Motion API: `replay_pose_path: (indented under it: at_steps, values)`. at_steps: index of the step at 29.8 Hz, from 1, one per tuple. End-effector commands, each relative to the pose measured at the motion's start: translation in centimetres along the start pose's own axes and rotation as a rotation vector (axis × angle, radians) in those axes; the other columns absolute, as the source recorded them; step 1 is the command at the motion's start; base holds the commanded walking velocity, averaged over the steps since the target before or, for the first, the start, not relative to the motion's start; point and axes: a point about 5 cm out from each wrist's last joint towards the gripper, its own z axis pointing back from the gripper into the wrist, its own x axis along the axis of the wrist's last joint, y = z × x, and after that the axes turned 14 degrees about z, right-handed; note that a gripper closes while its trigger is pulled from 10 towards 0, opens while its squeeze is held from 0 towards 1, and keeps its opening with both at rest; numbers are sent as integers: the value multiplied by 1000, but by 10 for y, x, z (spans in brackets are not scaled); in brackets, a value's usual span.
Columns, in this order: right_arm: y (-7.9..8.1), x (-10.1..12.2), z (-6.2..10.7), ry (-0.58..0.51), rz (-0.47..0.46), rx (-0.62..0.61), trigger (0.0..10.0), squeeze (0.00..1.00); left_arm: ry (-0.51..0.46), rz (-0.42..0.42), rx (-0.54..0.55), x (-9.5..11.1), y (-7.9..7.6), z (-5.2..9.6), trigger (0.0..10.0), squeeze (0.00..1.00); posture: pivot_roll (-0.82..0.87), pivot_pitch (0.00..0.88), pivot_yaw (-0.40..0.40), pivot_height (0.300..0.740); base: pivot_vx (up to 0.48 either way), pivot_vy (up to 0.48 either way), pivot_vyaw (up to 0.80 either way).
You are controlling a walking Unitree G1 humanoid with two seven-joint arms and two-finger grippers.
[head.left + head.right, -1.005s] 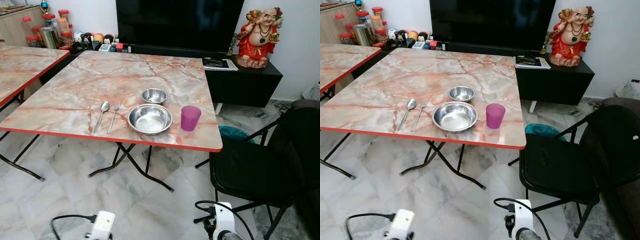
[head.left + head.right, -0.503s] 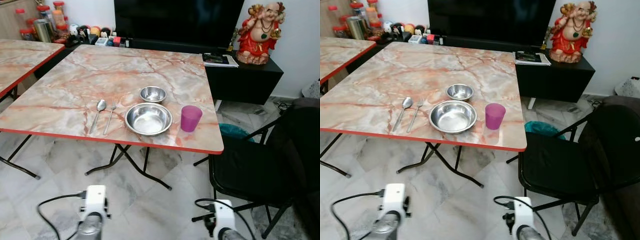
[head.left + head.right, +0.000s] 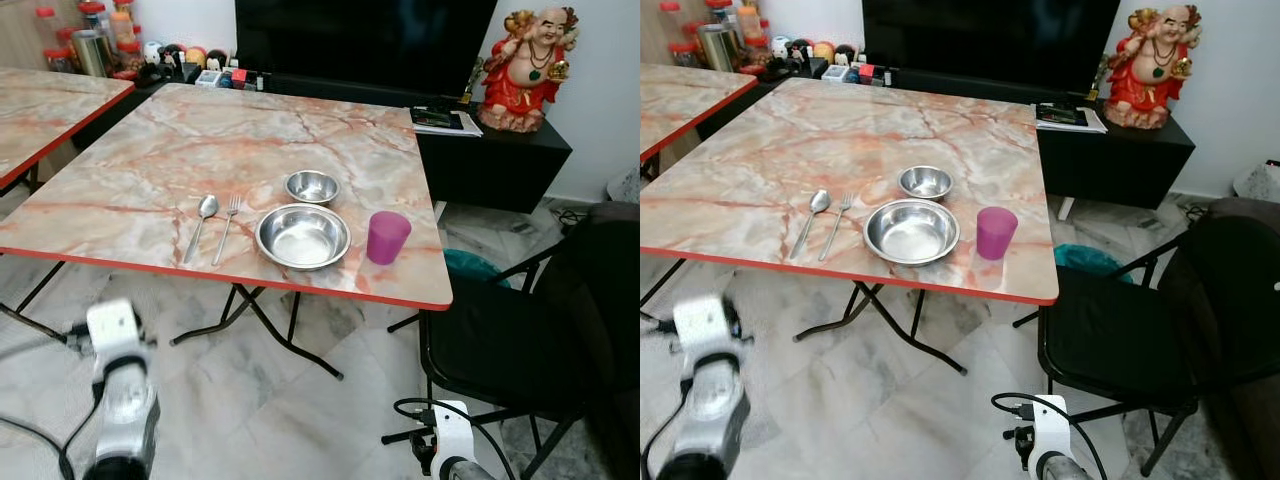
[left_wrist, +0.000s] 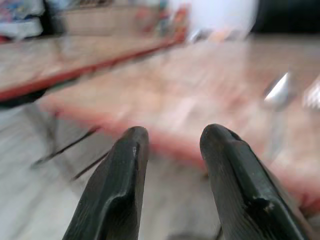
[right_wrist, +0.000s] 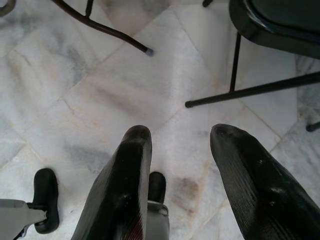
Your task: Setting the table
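Observation:
On the marble-patterned table (image 3: 150,170) lie a spoon (image 3: 201,226) and a fork (image 3: 227,228) side by side. Right of them sit a large steel bowl (image 3: 302,236), a small steel bowl (image 3: 312,186) behind it, and a purple cup (image 3: 386,237). My left arm (image 3: 118,390) is raised at the lower left, in front of the table's near edge. In the left wrist view my left gripper (image 4: 170,150) is open and empty, pointing at the table edge, with the spoon (image 4: 278,90) blurred beyond. My right gripper (image 5: 177,145) is open over the floor.
A black chair (image 3: 520,340) stands at the table's right side. Behind are a black TV cabinet (image 3: 490,150) with a red statue (image 3: 525,65), and a second table (image 3: 40,110) at the left. The table's folding legs (image 3: 260,320) cross on the tiled floor.
My left arm has swung up and to the left, from low at the bottom edge to beside the table's front. The camera shifted slightly. The tableware has not moved.

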Motion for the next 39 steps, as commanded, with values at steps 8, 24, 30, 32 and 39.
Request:
replay_pose_path:
  at_steps: [8, 24, 30, 32, 39]
  values:
    - [2, 1, 0, -10, -46, -19, 10000, 0, 111, 135, -370, 16, -73, -16, 10000, 0, 33, 0, -59, 740, 0, 0, 0]
    - [5, -5, 1, 0, -102, -33, 10000, 0, 256, 267, -437, 8, -90, -18, 10000, 0, 7, 0, -22, 740, 0, 0, -211]
    - [4, -1, 0, -7, -79, -35, 10000, 0, 235, 299, -427, 14, -93, -22, 10000, 0, 15, 0, -34, 740, 0, 0, 0]
    - [4, -1, 0, -6, -78, -34, 10000, 0, 232, 313, -421, 15, -94, -23, 10000, 0, 14, 0, -34, 740, 277, 0, 0]
    - [4, -1, 0, -12, -70, -28, 10000, 0, 226, 317, -420, 16, -94, -22, 10000, 0, 9, 0, -34, 740, 281, 0, -179]
